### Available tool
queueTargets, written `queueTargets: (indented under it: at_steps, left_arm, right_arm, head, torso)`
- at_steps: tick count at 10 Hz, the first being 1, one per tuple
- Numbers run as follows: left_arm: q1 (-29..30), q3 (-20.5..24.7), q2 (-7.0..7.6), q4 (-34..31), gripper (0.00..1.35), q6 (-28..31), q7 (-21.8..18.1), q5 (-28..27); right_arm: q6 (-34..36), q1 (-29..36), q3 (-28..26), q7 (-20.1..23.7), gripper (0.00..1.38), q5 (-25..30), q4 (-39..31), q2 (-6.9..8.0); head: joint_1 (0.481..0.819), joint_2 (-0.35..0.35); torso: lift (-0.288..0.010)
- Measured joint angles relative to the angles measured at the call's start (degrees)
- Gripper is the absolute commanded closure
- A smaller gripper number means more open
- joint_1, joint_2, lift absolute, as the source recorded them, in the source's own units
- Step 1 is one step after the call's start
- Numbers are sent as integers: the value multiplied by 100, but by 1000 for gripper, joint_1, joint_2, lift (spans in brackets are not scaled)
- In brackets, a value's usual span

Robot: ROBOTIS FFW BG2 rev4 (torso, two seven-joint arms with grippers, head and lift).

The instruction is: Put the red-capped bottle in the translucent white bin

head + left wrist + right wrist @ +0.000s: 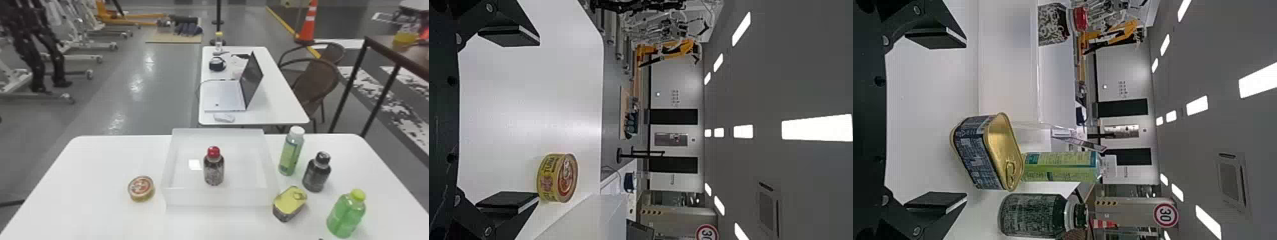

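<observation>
The red-capped bottle (214, 169) stands upright inside the translucent white bin (220, 197), near its middle. In the right wrist view the bottle (1053, 24) shows above the rim of the bin (1008, 75). A dark tip of my right gripper (320, 238) just enters at the head view's bottom edge. Its own wrist view has the right gripper (966, 120) open with nothing held, short of the rectangular can. My left gripper (538, 119) is also open and holds nothing, with the round can (557, 177) beyond its fingers.
The round can (140, 189) sits left of the bin. To the right stand a white-capped green bottle (290, 156), a black-capped bottle (316, 174), a rectangular can (289, 204) and a green bottle (346, 213). Behind is a table with a laptop (225, 95).
</observation>
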Motion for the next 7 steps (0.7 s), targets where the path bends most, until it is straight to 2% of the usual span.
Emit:
queueTargets:
  at_steps: [7]
  left_arm:
    - [0,-8,0,7,197,18,0,37]
  right_arm:
    - [1,1,0,-7,202,0,-3,0]
  head:
    - [549,0]
  torso:
    - [-100]
